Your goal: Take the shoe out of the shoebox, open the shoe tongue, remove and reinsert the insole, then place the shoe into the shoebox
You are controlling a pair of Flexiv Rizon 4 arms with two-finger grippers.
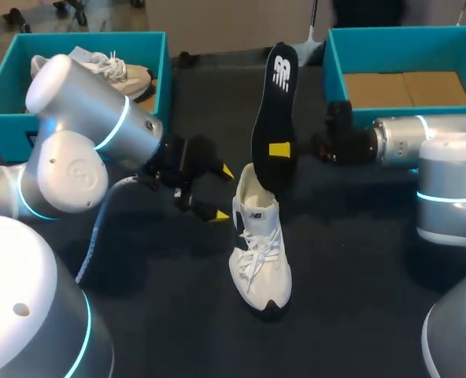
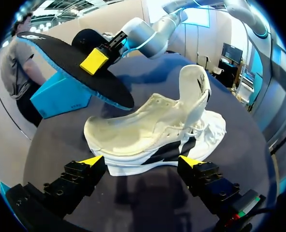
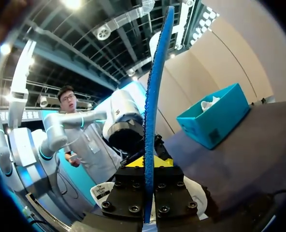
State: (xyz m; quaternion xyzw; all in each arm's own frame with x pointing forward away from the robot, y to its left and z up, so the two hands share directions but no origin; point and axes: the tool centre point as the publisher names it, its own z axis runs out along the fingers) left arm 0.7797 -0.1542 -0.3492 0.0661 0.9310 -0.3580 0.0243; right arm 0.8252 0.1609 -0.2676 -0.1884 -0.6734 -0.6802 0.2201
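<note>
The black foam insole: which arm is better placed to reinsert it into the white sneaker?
Right. The right pincer is shut on the black foam insole, whose lower end is at the opening of the white lace-up sneaker. The left pincer is open, empty, beside it.

White shoe [image 1: 260, 252] beneath upright black insole [image 1: 274, 114]

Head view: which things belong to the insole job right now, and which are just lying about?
In the job:
shoe on the table
insole, clamped in the right gripper
left gripper, open beside the shoe
right box, no shoe in it, probably its shoebox

Lying about:
left box
second shoe inside it
</note>
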